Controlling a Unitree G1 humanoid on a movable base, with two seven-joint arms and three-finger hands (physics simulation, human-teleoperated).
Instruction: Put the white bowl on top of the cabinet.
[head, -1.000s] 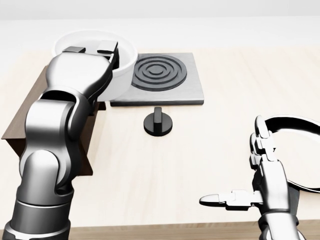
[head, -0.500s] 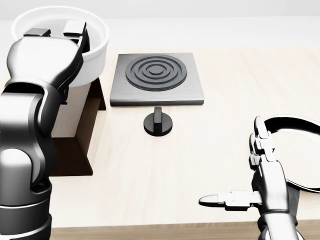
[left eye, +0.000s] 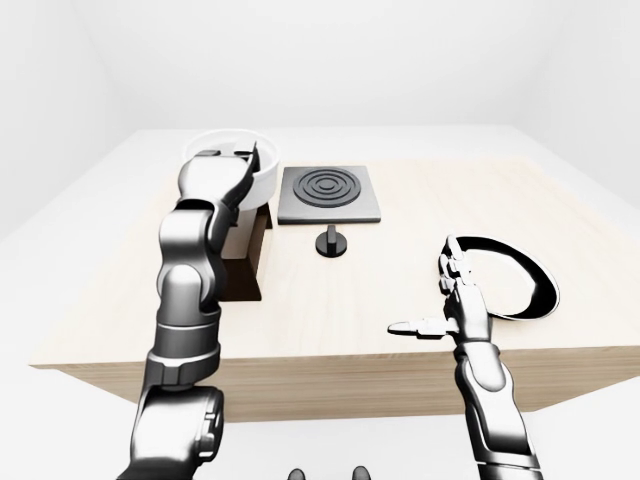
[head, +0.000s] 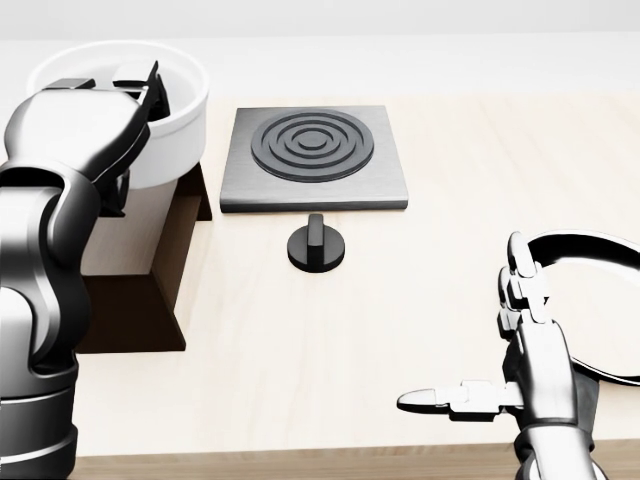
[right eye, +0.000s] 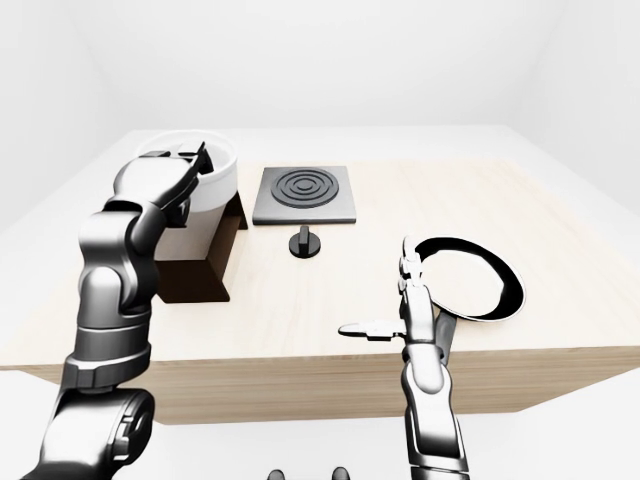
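Note:
The white bowl (head: 178, 128) is at the top left of the head view, held over the light top of the dark brown cabinet (head: 172, 262). My left hand (head: 138, 92) is shut on the bowl's rim, with fingers inside and my forearm hiding the bowl's left side. Whether the bowl's base touches the cabinet top I cannot tell. My right hand (head: 492, 360) hovers open at the lower right, thumb pointing left, holding nothing. The right-eye view shows the cabinet (right eye: 207, 258) standing on the wooden table's left part.
A grey stove plate (head: 316, 158) with dark rings lies right of the cabinet, with a black knob (head: 317, 246) just below it. A black-rimmed plate (head: 592, 240) lies beside my right hand. The table's near edge (head: 300, 460) runs along the bottom.
My left arm carried the bowl leftward from beside the stove plate to over the cabinet, then lowered it a little. The right hand has not moved.

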